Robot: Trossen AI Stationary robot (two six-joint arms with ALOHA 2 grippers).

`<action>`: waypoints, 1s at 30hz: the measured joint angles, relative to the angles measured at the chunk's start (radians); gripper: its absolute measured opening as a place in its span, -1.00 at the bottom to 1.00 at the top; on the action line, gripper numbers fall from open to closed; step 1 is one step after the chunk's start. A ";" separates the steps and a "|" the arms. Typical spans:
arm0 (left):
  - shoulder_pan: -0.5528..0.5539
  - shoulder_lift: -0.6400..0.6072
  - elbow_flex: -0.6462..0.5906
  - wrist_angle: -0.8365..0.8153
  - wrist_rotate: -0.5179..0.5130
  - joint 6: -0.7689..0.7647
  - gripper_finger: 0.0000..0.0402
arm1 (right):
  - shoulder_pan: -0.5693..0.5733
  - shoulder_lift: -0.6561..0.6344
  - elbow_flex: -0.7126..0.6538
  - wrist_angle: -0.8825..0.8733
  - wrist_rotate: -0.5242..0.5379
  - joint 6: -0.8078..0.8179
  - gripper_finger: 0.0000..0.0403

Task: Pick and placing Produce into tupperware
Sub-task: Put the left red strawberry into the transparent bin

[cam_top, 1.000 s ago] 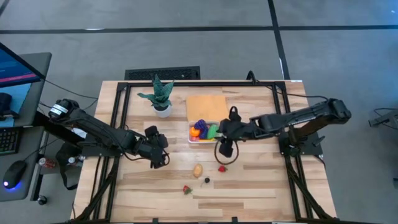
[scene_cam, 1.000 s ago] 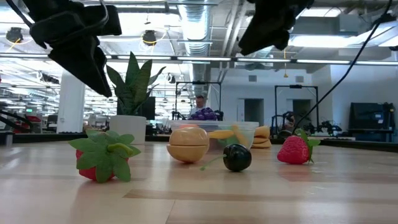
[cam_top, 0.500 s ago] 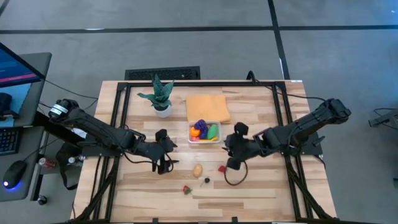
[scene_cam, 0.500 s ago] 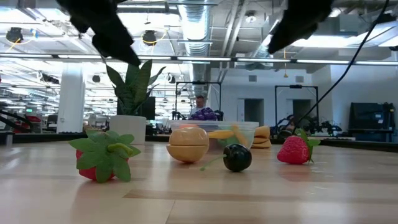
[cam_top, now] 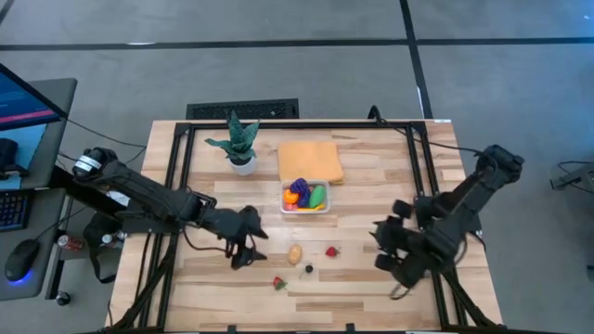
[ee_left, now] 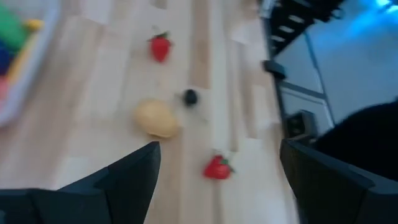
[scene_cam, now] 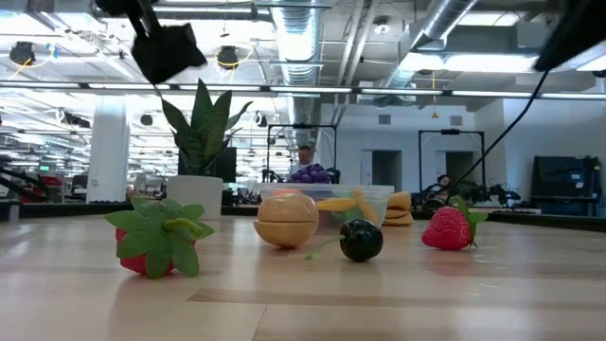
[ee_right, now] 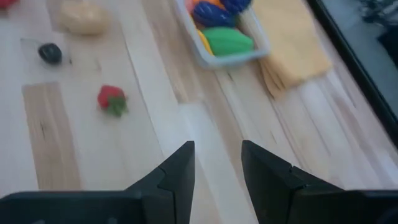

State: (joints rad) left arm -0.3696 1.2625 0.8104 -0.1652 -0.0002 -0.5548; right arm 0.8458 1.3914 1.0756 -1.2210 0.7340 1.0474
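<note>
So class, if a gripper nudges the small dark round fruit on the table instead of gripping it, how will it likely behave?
The dark fruit looks almost ball-shaped, so it would probably roll across the smooth wooden table. It is tiny beside the tan piece, so likely very light. Its thin stem may make it curve or stop early.

Wooden table carries potted plant, orange cloth, tupperware mid-table; potato, two strawberries, dark berry nearer front edge

The small dark fruit is too tiny to identify; the tupperware is blurred and edge-cropped in the left wrist view.
</note>
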 joint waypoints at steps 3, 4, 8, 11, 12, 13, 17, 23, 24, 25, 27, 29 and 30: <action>-0.038 0.000 0.000 0.023 -0.006 -0.005 0.59 | 0.091 0.002 0.000 -0.119 0.016 0.190 -0.38; -0.050 0.002 0.000 0.025 -0.014 -0.005 0.59 | 0.122 0.002 0.000 -0.150 0.026 0.256 -0.38; -0.089 0.046 0.001 0.030 -0.032 0.018 0.59 | 0.237 0.002 0.000 -0.237 0.060 0.473 -0.38; -0.106 0.111 0.001 0.090 -0.031 0.058 0.59 | 0.305 0.002 0.000 -0.273 0.064 0.589 -0.38; -0.111 0.136 0.001 0.113 -0.026 0.074 0.59 | 0.322 0.002 0.000 -0.283 0.064 0.621 -0.38; -0.115 0.162 0.003 0.143 -0.017 0.088 0.59 | 0.336 0.002 0.000 -0.288 0.064 0.651 -0.38; -0.129 0.279 0.055 0.146 0.014 0.157 0.59 | 0.375 0.002 0.000 -0.294 0.055 0.708 -0.38; -0.154 0.433 0.160 0.050 0.059 0.262 0.59 | 0.389 0.002 0.000 -0.294 0.047 0.733 -0.38; -0.156 0.452 0.176 0.022 0.059 0.265 0.59 | 0.392 0.002 0.000 -0.293 0.045 0.733 -0.38; -0.157 0.472 0.192 0.007 0.059 0.265 0.59 | 0.395 0.002 0.000 -0.292 0.041 0.734 -0.38; -0.156 0.497 0.213 -0.002 0.057 0.265 0.59 | 0.398 0.002 0.000 -0.291 0.033 0.734 -0.38; -0.155 0.517 0.225 0.000 0.046 0.265 0.59 | 0.398 0.002 0.000 -0.290 0.028 0.734 -0.38; -0.155 0.525 0.228 0.000 0.034 0.264 0.59 | 0.398 0.002 0.000 -0.290 0.028 0.734 -0.38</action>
State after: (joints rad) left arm -0.5251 1.7876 1.0382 -0.1654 0.0340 -0.2905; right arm 1.2437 1.3930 1.0756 -1.5108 0.7624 1.7811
